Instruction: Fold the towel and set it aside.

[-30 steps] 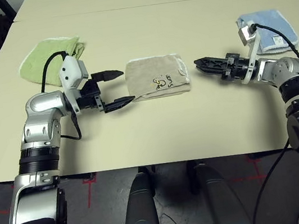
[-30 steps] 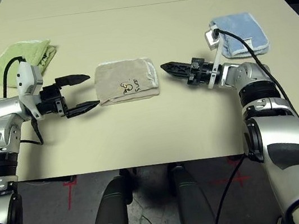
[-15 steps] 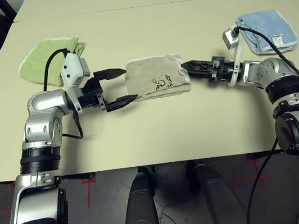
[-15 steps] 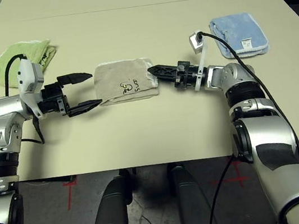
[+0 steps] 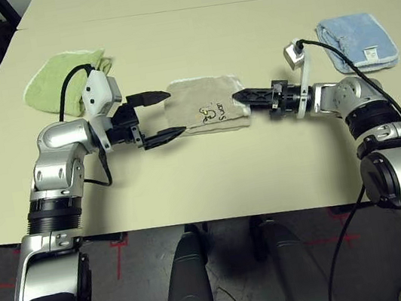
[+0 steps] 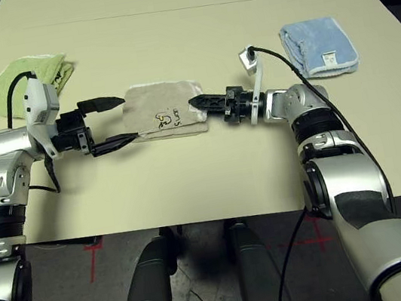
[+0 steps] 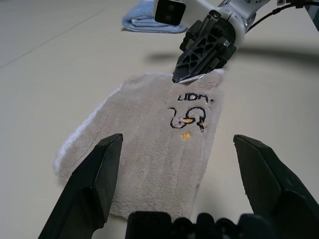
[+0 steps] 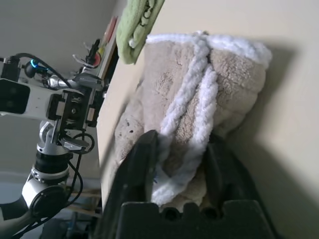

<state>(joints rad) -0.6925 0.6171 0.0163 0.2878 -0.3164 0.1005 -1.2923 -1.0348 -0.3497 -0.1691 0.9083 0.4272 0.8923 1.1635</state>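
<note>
My right pincer [image 5: 241, 97] has slid in, now closing on the towel [image 5: 201, 108] edge; left pincer [image 5: 162, 114] apart, waiting mid-table.

Three folded towels: one beige towel [image 5: 206, 106], one green towel [image 5: 66, 80], one blue towel [image 5: 359, 42].

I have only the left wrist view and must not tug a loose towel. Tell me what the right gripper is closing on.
Observer: In the right wrist view, the right gripper has a finger on either side of the towel, closing on its white-stitched edge.
Operator: Report what lies behind my left arm.
Observer: A folded lime-green towel lies beyond the left forearm, well apart from the towel.
Operator: Place my left gripper from above.
Observer: From the head camera, the left gripper is open, with its tips at the towel's left edge. I cannot tell whether they touch it.
</note>
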